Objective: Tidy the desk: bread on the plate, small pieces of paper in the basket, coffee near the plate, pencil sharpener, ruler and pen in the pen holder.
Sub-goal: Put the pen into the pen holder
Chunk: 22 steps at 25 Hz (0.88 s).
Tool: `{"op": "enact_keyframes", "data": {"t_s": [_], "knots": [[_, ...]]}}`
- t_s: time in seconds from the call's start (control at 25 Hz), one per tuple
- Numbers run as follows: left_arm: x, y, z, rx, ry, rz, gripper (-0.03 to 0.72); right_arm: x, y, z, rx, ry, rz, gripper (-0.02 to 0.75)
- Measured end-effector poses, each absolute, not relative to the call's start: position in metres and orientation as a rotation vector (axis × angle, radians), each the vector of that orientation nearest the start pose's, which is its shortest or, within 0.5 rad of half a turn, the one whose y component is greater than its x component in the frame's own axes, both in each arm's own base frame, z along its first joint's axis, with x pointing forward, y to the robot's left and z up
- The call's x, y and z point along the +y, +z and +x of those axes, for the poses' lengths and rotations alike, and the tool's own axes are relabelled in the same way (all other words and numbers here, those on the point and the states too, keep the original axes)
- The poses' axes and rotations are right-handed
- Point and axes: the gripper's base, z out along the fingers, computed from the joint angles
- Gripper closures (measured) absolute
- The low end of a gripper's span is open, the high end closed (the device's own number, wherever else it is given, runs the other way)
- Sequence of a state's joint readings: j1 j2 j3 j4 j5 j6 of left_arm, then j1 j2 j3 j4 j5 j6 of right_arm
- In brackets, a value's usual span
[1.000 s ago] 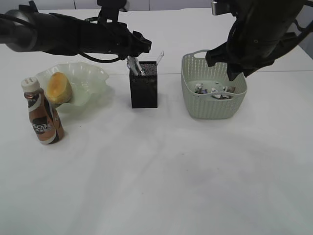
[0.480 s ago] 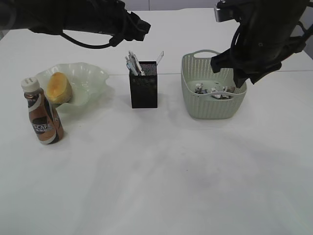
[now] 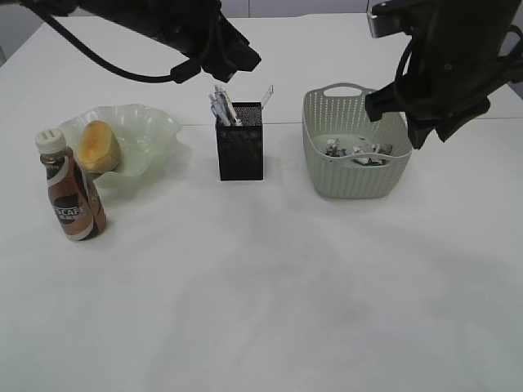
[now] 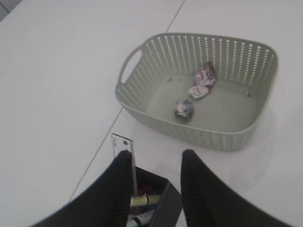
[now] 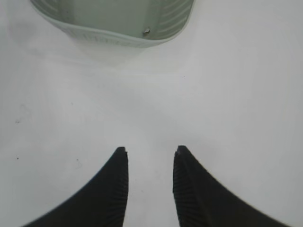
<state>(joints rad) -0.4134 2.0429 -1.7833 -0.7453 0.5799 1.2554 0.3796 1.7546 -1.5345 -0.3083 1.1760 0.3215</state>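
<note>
The bread (image 3: 98,145) lies on the wavy pale green plate (image 3: 143,122), and the coffee (image 3: 73,194) stands just in front of it. Pens (image 3: 221,106) and the clear ruler (image 3: 267,93) stick up out of the black mesh pen holder (image 3: 240,147). Small pieces of paper (image 4: 202,84) lie in the basket (image 4: 142,101). My left gripper (image 4: 156,158) hovers open and empty above the pen holder (image 4: 165,205), beside the ruler (image 4: 123,144). My right gripper (image 5: 150,151) is open over bare desk (image 5: 227,94), just off the basket (image 5: 113,28). I cannot make out the pencil sharpener.
In the exterior view both dark arms hang high at the back, the left arm (image 3: 163,24) above the pen holder and the right arm (image 3: 449,57) above the basket's right end. The desk's front half (image 3: 270,302) holds no objects.
The left arm has lifted up and away from the pen holder, uncovering the pens in it. The right arm has drifted to the right off the basket.
</note>
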Motion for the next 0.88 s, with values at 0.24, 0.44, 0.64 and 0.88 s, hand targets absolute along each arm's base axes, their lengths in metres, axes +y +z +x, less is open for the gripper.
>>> {"op": "enact_keyframes", "data": {"t_s": [0.24,0.44,0.64,0.88], "knots": [[-0.219,0.304,0.402,1.973,-0.336,1.261,0.428,0.112,0.32,0.351,2.745,-0.26,-0.165,0.499],[-0.212,0.305,0.382,2.247,-0.319,1.224,0.428,0.113,0.329,0.353,2.722,-0.247,-0.156,0.499],[-0.197,0.323,0.368,2.447,-0.263,0.989,0.428,0.116,0.33,0.351,2.738,-0.185,-0.143,0.499],[-0.177,0.36,0.348,2.569,-0.201,0.693,0.363,0.118,0.341,0.341,2.733,-0.097,-0.171,0.461]]}}
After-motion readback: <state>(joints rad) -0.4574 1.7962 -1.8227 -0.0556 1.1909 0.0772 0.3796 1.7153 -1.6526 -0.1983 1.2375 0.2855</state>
